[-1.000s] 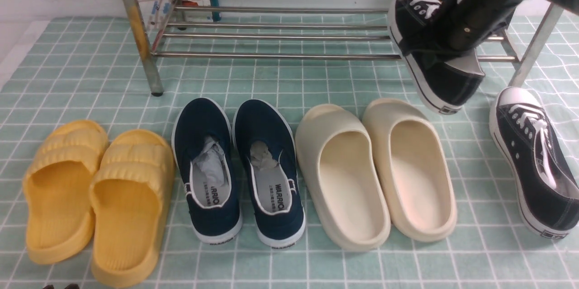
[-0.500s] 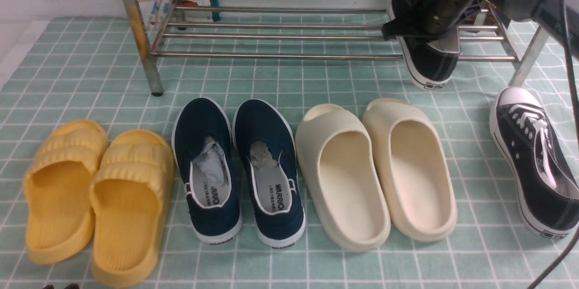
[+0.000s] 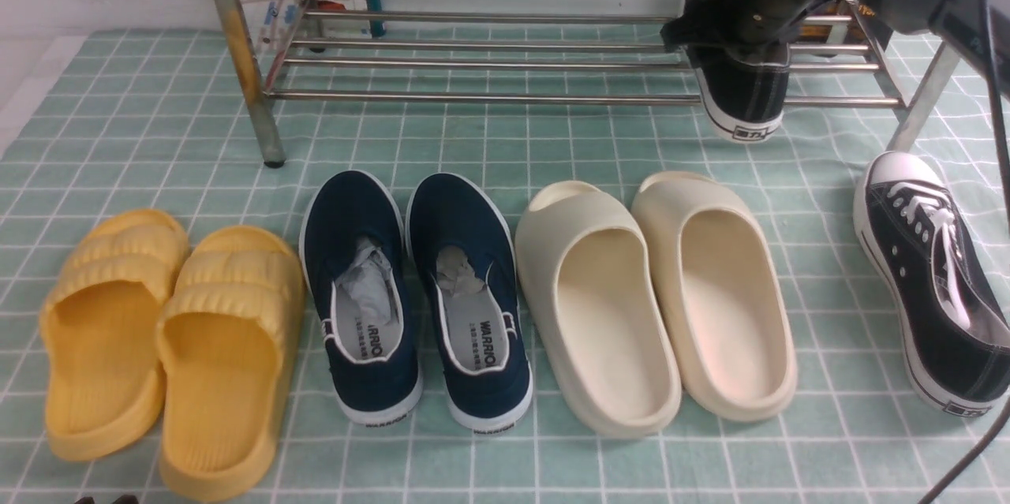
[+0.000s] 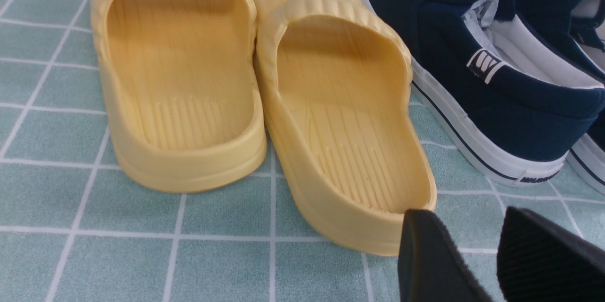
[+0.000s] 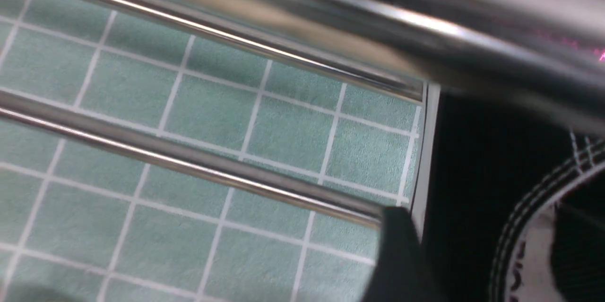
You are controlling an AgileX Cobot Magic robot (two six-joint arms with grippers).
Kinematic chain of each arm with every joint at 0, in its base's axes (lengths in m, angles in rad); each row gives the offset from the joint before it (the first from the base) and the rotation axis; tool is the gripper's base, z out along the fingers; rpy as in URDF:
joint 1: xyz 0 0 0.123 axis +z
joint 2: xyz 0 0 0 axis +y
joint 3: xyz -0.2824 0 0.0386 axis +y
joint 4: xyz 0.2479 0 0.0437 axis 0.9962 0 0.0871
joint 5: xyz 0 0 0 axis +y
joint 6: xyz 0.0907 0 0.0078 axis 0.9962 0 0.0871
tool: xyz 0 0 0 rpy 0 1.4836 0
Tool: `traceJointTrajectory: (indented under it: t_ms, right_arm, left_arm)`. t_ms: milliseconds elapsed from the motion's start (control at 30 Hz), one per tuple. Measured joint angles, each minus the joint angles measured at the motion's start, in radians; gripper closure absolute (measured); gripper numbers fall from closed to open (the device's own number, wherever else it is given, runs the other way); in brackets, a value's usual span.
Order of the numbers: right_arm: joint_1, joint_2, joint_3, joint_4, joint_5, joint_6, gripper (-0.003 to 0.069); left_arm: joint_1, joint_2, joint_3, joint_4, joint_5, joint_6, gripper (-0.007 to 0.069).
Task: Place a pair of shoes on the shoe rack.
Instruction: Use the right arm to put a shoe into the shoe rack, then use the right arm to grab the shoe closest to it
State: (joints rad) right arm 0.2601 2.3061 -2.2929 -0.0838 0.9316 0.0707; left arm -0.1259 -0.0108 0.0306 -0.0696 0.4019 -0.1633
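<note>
**Right claw on a sneaker at the rack's right end**

The right claw (image 3: 734,42) sits low over a black sneaker (image 3: 746,98) at the right end of the shoe rack (image 3: 481,98). The sneaker lies on the lower rails, toe pointing to the back. Its heel sticks out past the front rail, above the green checked mat (image 3: 473,141). In the right wrist view one dark finger (image 5: 397,254) stands just outside the shoe's white sole edge, next to a lower rail. The black side of the shoe fills the space beside it. The other finger is not clear there, so I cannot tell whether this claw is pinching the shoe or standing loose around it. A thick rail crosses, blurred, close to that camera.

The second sneaker (image 3: 923,299) lies on the mat near its right edge, in front of the rack's right leg, toe toward the rack.

The left claw (image 4: 465,217) hangs low near the front edge of the mat. Its tips are a narrow gap apart and it holds nothing. Just before it are the yellow slides (image 4: 340,117), with the navy slip-ons (image 4: 472,80) alongside.

A row of shoes crosses the mat in front of the rack, from left to right: yellow slides, navy slip-ons, cream slides (image 3: 710,291). The rack's left front leg (image 3: 241,54) is rust-yellowed.
</note>
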Motion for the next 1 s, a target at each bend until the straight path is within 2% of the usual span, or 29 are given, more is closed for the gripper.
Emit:
traceJointTrajectory:
  t_ms: [33, 133, 267, 367, 500, 633, 767, 800, 867, 1000]
  right_arm:
    - [0.0, -0.031, 0.013, 0.023, 0.028, 0.0, 0.01]
    - [0.0, -0.113, 0.068, 0.047, 0.063, -0.001, 0.0064]
    - [0.0, -0.259, 0.172, 0.069, 0.075, -0.001, 0.0086]
    - [0.0, -0.432, 0.332, 0.045, 0.085, -0.001, 0.0143]
    - [0.0, -0.559, 0.468, -0.024, 0.122, 0.025, 0.0162]
    - [0.0, -0.708, 0.699, -0.143, 0.168, 0.112, 0.0165]
    - [-0.037, -0.841, 1.023, -0.226, 0.081, 0.246, 0.0165]
    - [-0.037, -0.844, 1.023, -0.225, 0.075, 0.251, 0.0165]
    - [-0.099, -0.863, 1.189, -0.203, -0.024, 0.293, 0.0166]
    - [-0.158, -0.828, 1.316, -0.124, -0.155, 0.294, 0.0173]
  left_arm:
    - [0.0, 0.0, 0.0, 0.0, 0.0, 0.0, 0.0386]
    - [0.0, 0.0, 0.0, 0.0, 0.0, 0.0, 0.0386]
    - [0.0, 0.0, 0.0, 0.0, 0.0, 0.0, 0.0386]
    - [0.0, 0.0, 0.0, 0.0, 0.0, 0.0, 0.0386]
    - [0.0, 0.0, 0.0, 0.0, 0.0, 0.0, 0.0386]
    - [0.0, 0.0, 0.0, 0.0, 0.0, 0.0, 0.0386]
    - [0.0, 0.0, 0.0, 0.0, 0.0, 0.0, 0.0386]
    - [0.0, 0.0, 0.0, 0.0, 0.0, 0.0, 0.0386]
    - [0.0, 0.0, 0.0, 0.0, 0.0, 0.0, 0.0386]
    - [0.0, 0.0, 0.0, 0.0, 0.0, 0.0, 0.0386]
